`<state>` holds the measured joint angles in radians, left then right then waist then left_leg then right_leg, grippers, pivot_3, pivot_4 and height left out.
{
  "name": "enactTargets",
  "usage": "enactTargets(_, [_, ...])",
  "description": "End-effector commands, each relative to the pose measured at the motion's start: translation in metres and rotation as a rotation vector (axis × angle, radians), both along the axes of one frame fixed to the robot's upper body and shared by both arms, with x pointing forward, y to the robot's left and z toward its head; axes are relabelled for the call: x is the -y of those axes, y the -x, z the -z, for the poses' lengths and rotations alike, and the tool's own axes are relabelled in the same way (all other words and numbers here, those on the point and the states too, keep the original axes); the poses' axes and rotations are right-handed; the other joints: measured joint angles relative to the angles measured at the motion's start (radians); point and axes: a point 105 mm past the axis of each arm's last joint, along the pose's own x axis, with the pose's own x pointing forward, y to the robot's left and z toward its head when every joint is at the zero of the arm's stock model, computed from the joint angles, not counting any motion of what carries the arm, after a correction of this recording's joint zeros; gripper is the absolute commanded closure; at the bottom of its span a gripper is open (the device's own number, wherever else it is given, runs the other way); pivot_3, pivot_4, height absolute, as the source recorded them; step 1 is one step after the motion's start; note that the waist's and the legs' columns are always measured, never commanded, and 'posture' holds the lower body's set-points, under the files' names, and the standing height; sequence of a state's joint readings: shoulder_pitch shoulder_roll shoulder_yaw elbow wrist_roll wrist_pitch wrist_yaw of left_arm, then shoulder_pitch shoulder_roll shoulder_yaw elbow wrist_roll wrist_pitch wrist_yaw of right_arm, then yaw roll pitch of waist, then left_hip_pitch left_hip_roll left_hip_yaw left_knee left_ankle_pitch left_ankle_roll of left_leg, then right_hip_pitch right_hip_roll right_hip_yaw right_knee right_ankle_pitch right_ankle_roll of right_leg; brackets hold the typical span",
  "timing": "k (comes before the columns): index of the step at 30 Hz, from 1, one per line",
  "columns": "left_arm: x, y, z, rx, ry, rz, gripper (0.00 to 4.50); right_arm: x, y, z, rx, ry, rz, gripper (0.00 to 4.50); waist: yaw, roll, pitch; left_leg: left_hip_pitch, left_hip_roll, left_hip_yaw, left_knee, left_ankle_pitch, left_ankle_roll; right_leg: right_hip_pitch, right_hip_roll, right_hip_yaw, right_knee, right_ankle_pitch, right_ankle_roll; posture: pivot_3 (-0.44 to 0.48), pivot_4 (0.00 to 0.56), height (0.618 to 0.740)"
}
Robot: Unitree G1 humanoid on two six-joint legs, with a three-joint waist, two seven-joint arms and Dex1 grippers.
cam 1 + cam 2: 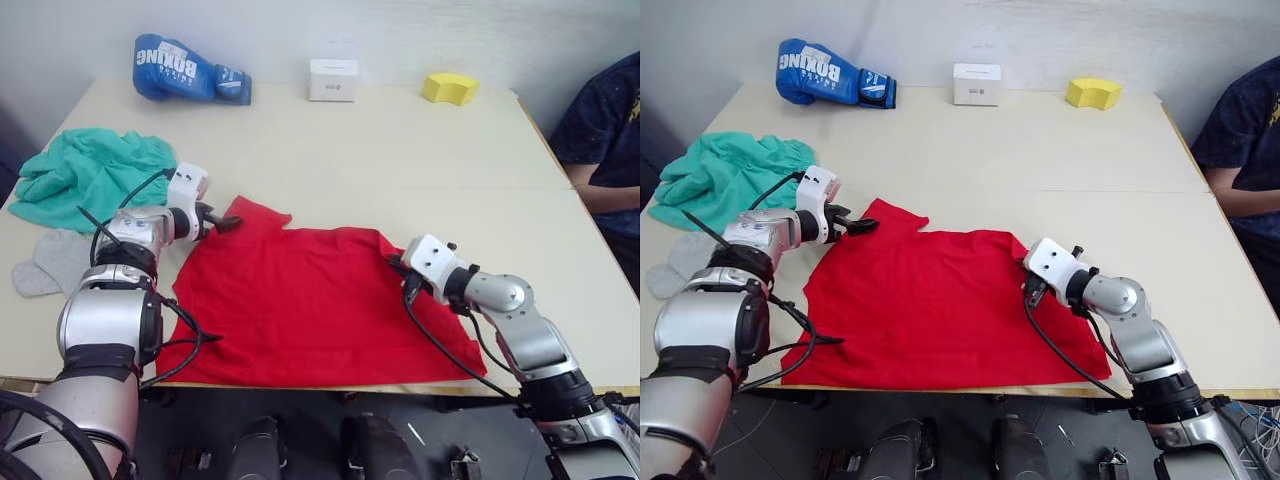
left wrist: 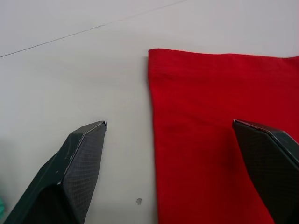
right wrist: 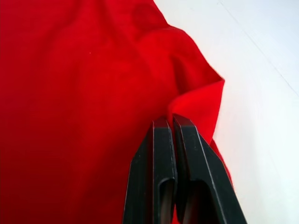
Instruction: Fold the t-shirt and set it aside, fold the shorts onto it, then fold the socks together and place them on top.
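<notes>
Near edge: t-shirt [image 1: 300,310] flat at counter [image 1: 420,150] 6 o'clock, soft, light, limp | left hand [image 2: 170,140] spread wide astride sleeve hem, holding nothing; best pinch there | right hand [image 3: 174,122] pinched closed on far corner of bottom hem.

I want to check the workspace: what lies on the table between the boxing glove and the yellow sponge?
In the left eye view, a small white box stands between the blue boxing glove and the yellow sponge; the table is otherwise bare there.
</notes>
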<state>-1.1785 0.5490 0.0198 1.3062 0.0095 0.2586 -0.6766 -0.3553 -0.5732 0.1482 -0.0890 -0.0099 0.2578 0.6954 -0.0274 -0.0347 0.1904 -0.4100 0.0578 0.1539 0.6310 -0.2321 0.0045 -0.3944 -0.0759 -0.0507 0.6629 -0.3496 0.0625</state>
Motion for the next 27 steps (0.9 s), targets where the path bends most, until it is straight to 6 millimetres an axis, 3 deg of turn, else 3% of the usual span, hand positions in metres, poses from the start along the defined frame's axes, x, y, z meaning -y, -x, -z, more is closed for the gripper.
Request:
enactTargets(1, [0.007, 0.001, 0.007, -0.031, -0.02, 0.021, 0.39, 0.002, 0.002, -0.014, 0.048, -0.021, 0.013, 4.5, 0.0, 0.0, 0.0, 0.0, 0.0, 0.0, 0.0, 0.0, 0.0, 0.0, 0.0, 0.0, 0.0, 0.0, 0.0, 0.0, 0.15, 0.74])
enactTargets(3, [0.008, 0.0, 0.008, -0.028, -0.021, 0.022, 0.85, 0.004, 0.002, -0.013, 0.045, -0.024, 0.02, 4.5, 0.0, 0.0, 0.0, 0.0, 0.0, -0.001, 0.0, 0.0, 0.0, 0.0, 0.0, 0.0, 0.001, 0.0, 0.0, 0.0, 0.15, 0.74])
enactTargets(14, [0.016, -0.001, 0.012, 0.013, 0.035, 0.033, 4.39, 0.023, 0.0, -0.01, 0.006, -0.04, 0.043, 4.5, 0.0, 0.0, 0.0, 0.0, -0.001, -0.001, 0.0, 0.0, 0.0, 0.001, -0.001, 0.0, 0.001, 0.0, 0.0, 0.0, 0.15, 0.74])
enactTargets(27, [0.008, -0.001, -0.007, 0.127, 0.145, 0.038, 4.48, 0.045, -0.013, -0.029, -0.208, -0.292, 0.03, 4.5, -0.002, 0.0, 0.0, 0.0, -0.001, -0.001, 0.001, 0.0, 0.001, 0.0, -0.001, -0.001, 0.003, 0.0, 0.001, 0.0, 0.15, 0.74])
